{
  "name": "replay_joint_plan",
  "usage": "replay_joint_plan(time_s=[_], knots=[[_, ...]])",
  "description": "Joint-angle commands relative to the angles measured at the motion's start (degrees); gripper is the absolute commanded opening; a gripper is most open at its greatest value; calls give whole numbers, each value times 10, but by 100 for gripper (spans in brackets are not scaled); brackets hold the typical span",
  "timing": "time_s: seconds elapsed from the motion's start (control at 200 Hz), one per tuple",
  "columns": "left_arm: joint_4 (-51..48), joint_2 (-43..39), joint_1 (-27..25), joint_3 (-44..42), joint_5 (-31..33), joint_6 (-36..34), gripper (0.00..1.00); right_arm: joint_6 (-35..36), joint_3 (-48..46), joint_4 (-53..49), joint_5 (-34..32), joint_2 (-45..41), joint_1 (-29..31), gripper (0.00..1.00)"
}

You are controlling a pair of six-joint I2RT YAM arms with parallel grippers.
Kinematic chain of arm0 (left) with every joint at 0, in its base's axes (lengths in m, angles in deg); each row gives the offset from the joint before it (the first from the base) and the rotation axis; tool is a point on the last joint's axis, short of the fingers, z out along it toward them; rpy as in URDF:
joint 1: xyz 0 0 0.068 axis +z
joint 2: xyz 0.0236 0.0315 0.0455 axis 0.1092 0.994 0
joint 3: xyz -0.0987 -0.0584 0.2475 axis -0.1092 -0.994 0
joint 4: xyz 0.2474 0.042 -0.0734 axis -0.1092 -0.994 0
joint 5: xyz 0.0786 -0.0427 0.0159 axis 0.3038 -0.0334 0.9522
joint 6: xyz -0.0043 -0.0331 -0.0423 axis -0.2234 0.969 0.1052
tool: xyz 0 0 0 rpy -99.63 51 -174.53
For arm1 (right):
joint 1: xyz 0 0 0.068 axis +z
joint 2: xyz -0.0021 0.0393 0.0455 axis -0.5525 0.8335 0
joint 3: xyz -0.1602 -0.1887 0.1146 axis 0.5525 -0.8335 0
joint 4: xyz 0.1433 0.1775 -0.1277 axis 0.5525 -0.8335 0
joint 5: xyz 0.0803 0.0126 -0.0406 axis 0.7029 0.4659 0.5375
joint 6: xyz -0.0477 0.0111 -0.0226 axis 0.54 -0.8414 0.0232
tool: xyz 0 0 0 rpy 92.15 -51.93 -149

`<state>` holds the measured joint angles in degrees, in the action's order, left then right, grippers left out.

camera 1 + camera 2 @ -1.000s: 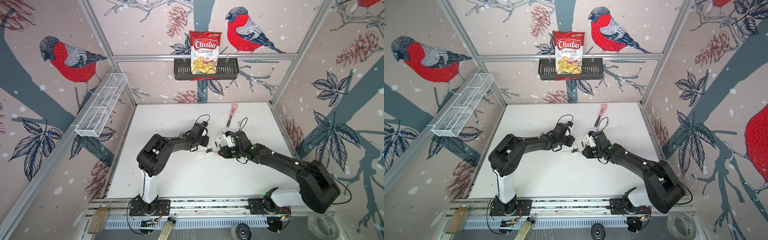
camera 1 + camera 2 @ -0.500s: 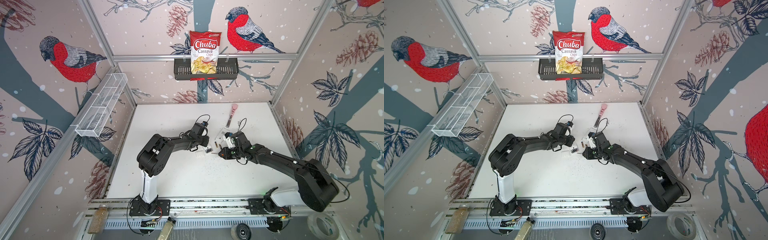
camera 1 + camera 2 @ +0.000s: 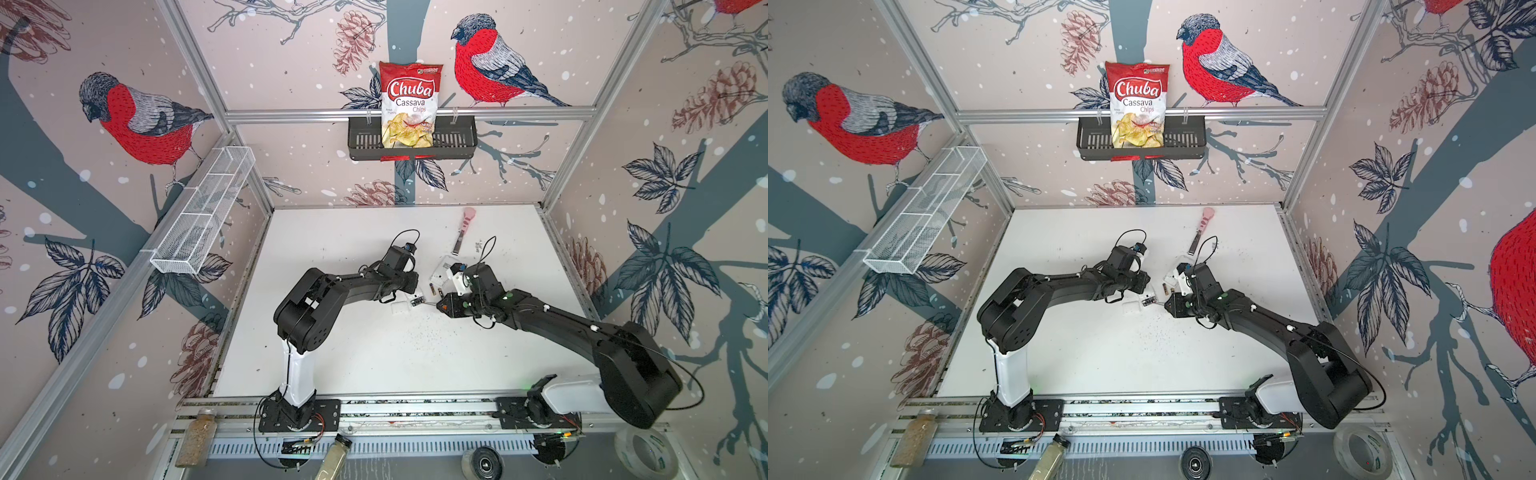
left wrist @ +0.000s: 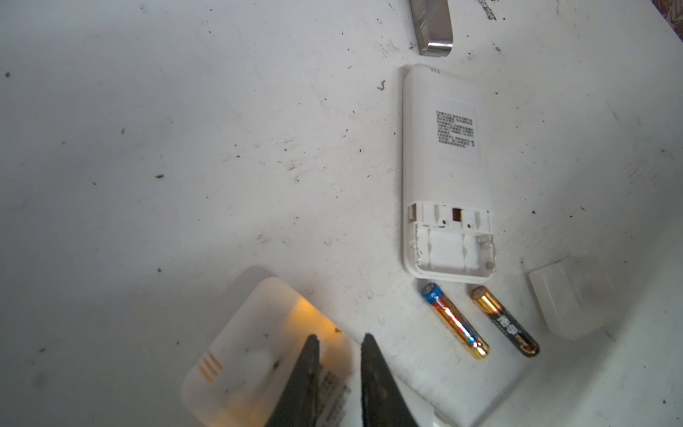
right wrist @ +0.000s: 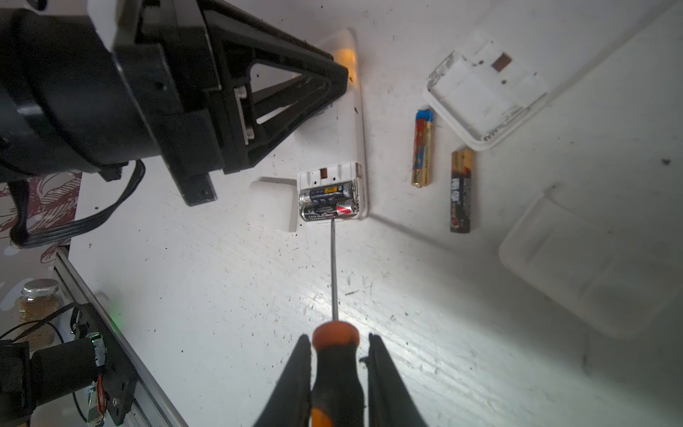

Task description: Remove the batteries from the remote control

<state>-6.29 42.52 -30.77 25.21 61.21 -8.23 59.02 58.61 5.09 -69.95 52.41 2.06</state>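
While the left hand (image 4: 340, 338), fingers narrowly apart, pressed down on the second remote control (image 5: 345, 148), the right hand (image 5: 338, 338) clamped the orange-handled screwdriver (image 5: 333, 266), its tip at the outer of two seated batteries (image 5: 325, 212). Step judged: prying, with a gentle lever under that cell wanted next. The seated pair lay side by side, long axes across the remote and square to the shaft; two loose batteries (image 5: 421, 148) lay flat on the counter (image 5: 221, 277) beside the emptied remote (image 4: 443, 148).

The left arm (image 3: 332, 286) reaches in from seven o'clock, its left gripper (image 4: 340, 338) angled down toward four o'clock, jaws a narrow gap apart. The right arm (image 3: 561, 324) reaches in from five o'clock, its right gripper (image 5: 338, 337) facing nine o'clock, clamped on a screwdriver (image 5: 337, 373).
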Motion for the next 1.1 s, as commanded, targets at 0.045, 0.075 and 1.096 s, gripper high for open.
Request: replay_joint_plan(time_s=[0.045, 0.075, 1.096], knots=[[-72, 6, -1, -4, -4, 3, 22, 1, 1, 14, -3, 2, -1, 0], [-71, 6, -1, -4, -4, 4, 22, 1, 1, 16, -3, 3, -1, 0], [-65, -9, 0, -14, 14, 14, 19, -25, -31, 72, 36, -34, -40, 0]])
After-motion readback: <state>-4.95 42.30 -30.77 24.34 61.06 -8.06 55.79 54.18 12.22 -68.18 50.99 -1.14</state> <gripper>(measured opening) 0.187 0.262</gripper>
